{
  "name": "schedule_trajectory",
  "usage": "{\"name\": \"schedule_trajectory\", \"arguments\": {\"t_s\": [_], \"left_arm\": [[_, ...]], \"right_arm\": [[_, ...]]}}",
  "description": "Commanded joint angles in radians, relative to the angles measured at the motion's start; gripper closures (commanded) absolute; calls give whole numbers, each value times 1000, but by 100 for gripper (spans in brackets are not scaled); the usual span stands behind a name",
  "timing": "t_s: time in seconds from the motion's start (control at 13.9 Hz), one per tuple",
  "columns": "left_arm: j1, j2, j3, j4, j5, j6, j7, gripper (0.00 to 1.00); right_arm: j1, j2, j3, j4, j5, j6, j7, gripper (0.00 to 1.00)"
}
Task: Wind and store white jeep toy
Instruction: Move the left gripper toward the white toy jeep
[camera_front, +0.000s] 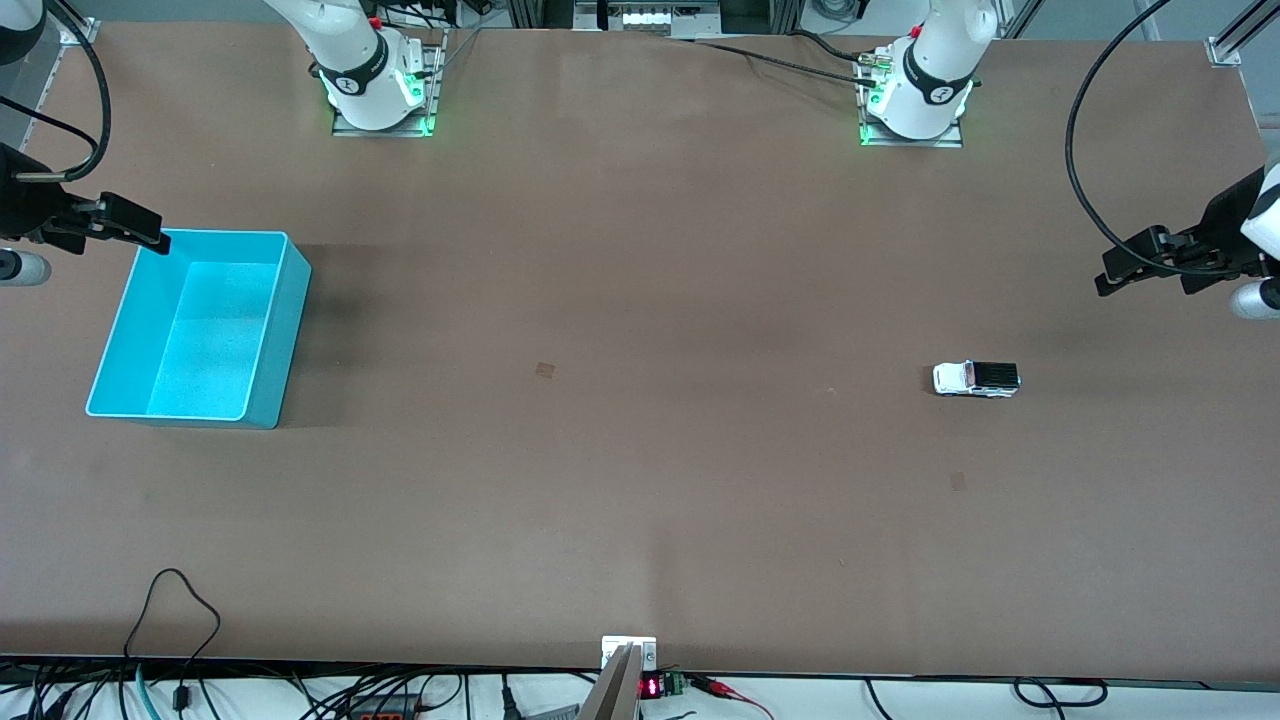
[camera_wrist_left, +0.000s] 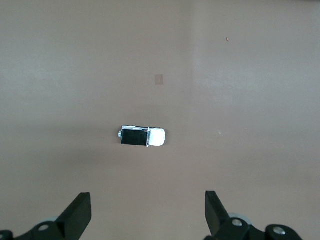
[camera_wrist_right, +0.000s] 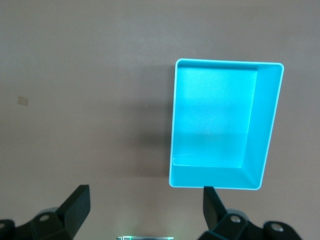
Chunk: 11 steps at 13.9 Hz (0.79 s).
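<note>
A turquoise bin (camera_front: 280, 330) stands upright on the brown bench (camera_front: 640, 500) toward the right arm's end; its interior holds nothing. Two small tan patches (camera_front: 545, 370) mark the bench surface. Cables (camera_front: 180, 610) lie along the bench edge nearest the front camera.

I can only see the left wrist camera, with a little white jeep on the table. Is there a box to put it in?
Observer: Yes, a turquoise bin sits at the right arm's end of the table.
Operator: Anything in it?
Observer: No, it's empty.
Operator: Where's the other gripper?
Observer: The right gripper hangs open over the bin's rim. The jeep is at the left arm's end, near the open left gripper.
</note>
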<state>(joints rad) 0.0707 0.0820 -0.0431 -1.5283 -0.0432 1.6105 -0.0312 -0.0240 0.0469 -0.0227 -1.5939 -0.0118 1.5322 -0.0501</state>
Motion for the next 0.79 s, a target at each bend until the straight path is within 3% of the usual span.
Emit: {"name": "schedule_trajectory", "arguments": {"t_s": [0.0, 0.36, 0.72], "left_arm": [[4, -48, -4, -48, -3, 12, -1, 0], [-8, -45, -50, -36, 2, -49, -18, 0], [-20, -18, -52, -38, -7, -26, -10, 0]], "right_arm": [[-10, 8, 4, 19, 4, -20, -17, 0], [-11, 8, 4, 19, 4, -20, -19, 0], [-13, 8, 4, 20, 4, -20, -23, 0]]}}
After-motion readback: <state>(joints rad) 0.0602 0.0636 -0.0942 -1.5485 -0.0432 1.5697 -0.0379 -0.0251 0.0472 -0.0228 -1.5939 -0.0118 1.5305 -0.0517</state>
